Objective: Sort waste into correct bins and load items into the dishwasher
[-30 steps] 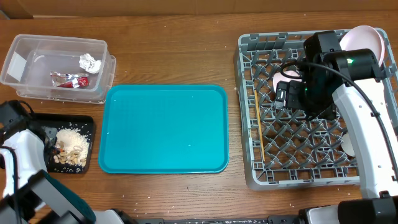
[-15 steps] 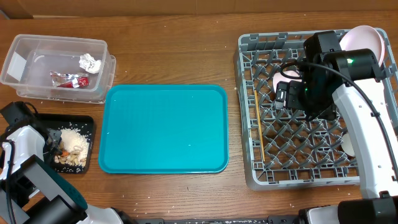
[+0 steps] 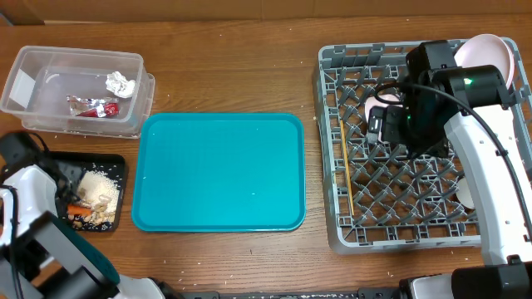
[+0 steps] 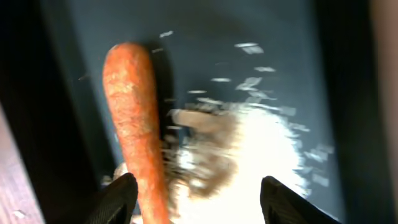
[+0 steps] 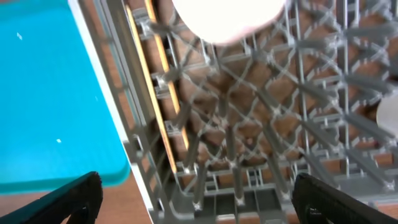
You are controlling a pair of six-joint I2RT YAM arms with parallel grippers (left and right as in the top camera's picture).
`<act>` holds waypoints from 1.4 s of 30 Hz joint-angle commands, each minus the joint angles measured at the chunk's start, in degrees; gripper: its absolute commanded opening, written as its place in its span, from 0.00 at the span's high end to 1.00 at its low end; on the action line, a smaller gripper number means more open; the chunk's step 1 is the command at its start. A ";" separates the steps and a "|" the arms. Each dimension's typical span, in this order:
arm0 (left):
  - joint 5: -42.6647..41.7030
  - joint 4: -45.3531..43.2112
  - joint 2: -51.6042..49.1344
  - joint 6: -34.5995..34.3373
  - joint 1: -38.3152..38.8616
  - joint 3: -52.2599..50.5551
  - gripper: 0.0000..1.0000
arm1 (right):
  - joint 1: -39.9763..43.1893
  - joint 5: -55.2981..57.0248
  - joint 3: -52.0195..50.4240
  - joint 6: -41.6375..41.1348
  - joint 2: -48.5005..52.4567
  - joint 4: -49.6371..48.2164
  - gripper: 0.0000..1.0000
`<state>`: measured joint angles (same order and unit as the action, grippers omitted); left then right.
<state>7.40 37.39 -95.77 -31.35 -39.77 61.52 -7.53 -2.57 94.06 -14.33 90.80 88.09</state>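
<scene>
An orange carrot point(image 4: 132, 118) lies in the shallow black tray point(image 4: 205, 37), beside beige scraps and white rice point(image 4: 261, 149). My left gripper point(image 4: 199, 200) hangs open just over it, the carrot close to the left finger and free of the other. From overhead the carrot point(image 3: 79, 210) sits at the tray's point(image 3: 118, 164) front, by the left gripper point(image 3: 65, 198). The clear tub point(image 3: 50, 62) holds the red-silver wrapper point(image 3: 93, 106) and the white tissue point(image 3: 120, 82). My right gripper point(image 5: 202, 202) stands open over the grey rack point(image 3: 331, 149), empty. Chopsticks point(image 3: 347, 170) lie along the rack's left side.
The teal tray point(image 3: 220, 170) sits bare in the middle of the wooden table. In the rack, a pink bowl point(image 3: 482, 54) leans at the back right, a small pink dish point(image 3: 372, 106) shows by the right wrist, and a white rim point(image 3: 465, 196) shows under the right arm.
My left gripper has opened and the carrot now rests in the black tray at its front. The left wrist shifted slightly. The right arm has not moved.
</scene>
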 commanded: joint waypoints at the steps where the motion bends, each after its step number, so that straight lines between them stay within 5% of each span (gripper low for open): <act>1: -7.91 0.33 6.45 4.72 3.52 4.42 0.33 | 0.13 -0.24 -0.04 0.87 0.07 -3.13 0.00; 6: -10.69 3.21 11.52 15.69 14.29 7.89 0.36 | 0.13 -4.96 -0.04 2.23 0.07 -14.84 0.00; 11: -10.21 20.85 12.04 21.16 25.44 14.58 0.27 | 0.13 -9.94 0.00 6.16 0.07 -24.65 0.00; 17: -11.13 44.72 12.24 21.11 29.22 18.93 0.20 | 0.26 -6.75 0.09 7.10 0.07 -14.82 0.00; 21: -11.10 51.32 14.27 21.94 29.07 18.82 0.19 | 0.26 -4.92 0.07 7.08 -0.07 -7.82 0.00; 29: -13.38 46.82 29.73 24.04 29.09 13.88 0.16 | 0.24 -4.66 -2.80 5.99 -7.43 -9.09 0.00; 42: -14.51 31.28 65.44 22.64 29.09 -1.49 0.00 | 0.24 2.08 -27.43 4.50 -41.00 -25.07 0.00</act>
<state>-6.72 69.63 -34.22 -7.53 -10.59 61.95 -7.49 -3.44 68.69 -9.41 53.78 63.66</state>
